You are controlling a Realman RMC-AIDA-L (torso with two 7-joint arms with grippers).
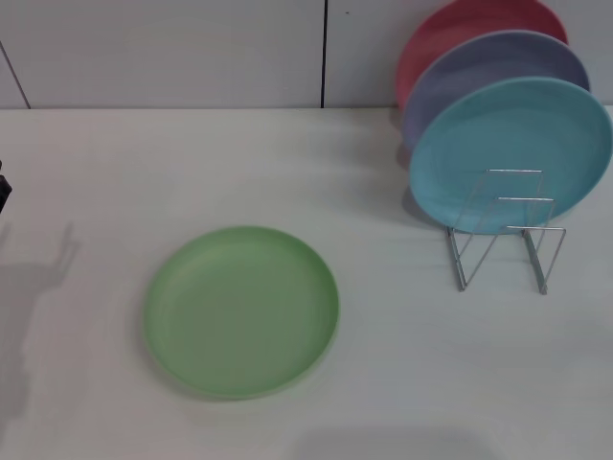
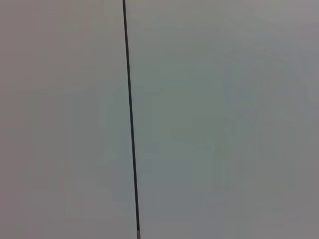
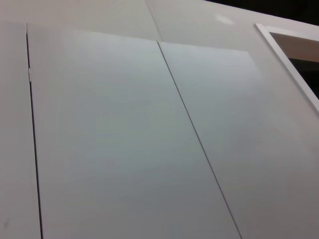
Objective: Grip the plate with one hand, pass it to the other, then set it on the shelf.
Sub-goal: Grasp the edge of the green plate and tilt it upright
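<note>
The light green plate lies flat on the white table, left of centre and near the front. The silver wire shelf stands at the right. It holds a turquoise-blue plate upright, with a lavender plate and a red plate behind it. A small black piece, apparently of my left gripper, shows at the far left edge, well away from the green plate. My right gripper is out of view. Both wrist views show only white wall panels.
A white panelled wall with a dark seam runs along the back of the table. An arm's shadow falls on the table at the left. Open tabletop lies between the green plate and the shelf.
</note>
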